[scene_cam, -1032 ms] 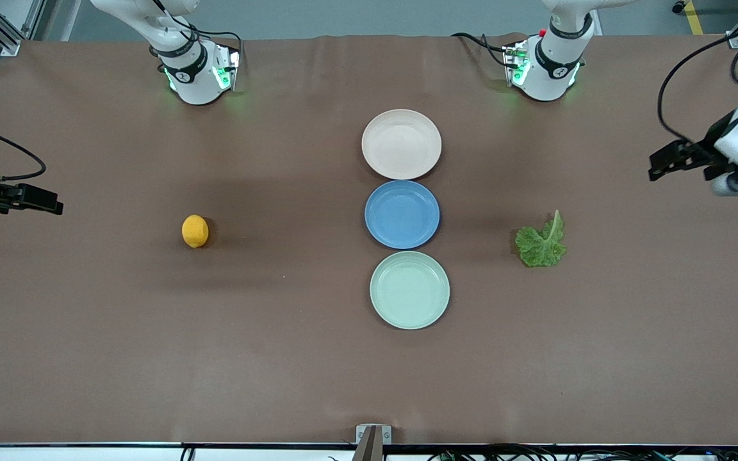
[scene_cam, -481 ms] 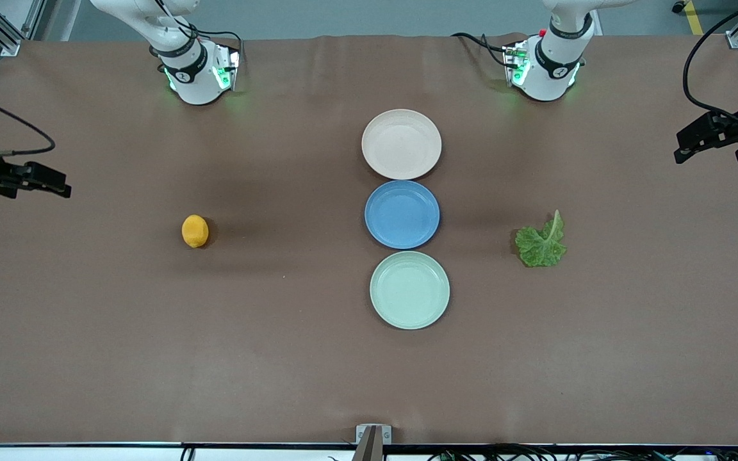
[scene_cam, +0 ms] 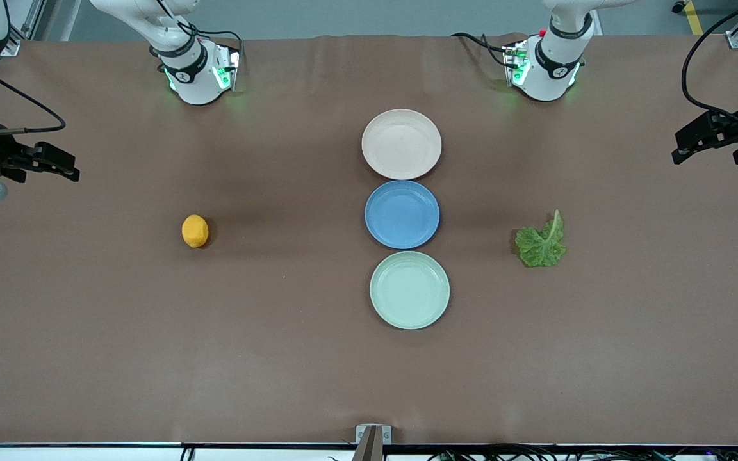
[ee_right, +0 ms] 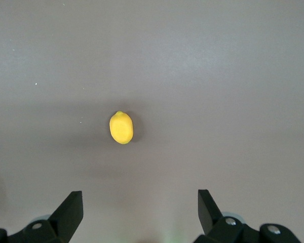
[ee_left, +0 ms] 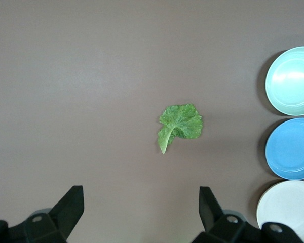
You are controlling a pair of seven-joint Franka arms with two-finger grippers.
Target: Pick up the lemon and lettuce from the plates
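Since a second ago the left arm has risen and the right arm has moved away from the front camera. The left gripper (scene_cam: pixel 689 144) and right gripper (scene_cam: pixel 61 168) hang wide open, empty. The lettuce (scene_cam: pixel 541 243) stem points to twelve o'clock in the front view; the lemon (scene_cam: pixel 195 230) has its long axis twelve-to-six.

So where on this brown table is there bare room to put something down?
Bare cloth lies between the small yellow lemon and the round blue plate, and between that plate and the crinkled green lettuce leaf. The whole strip nearest the front camera is free. The middle is crowded: beige-pink plate, blue, mint-green plate.
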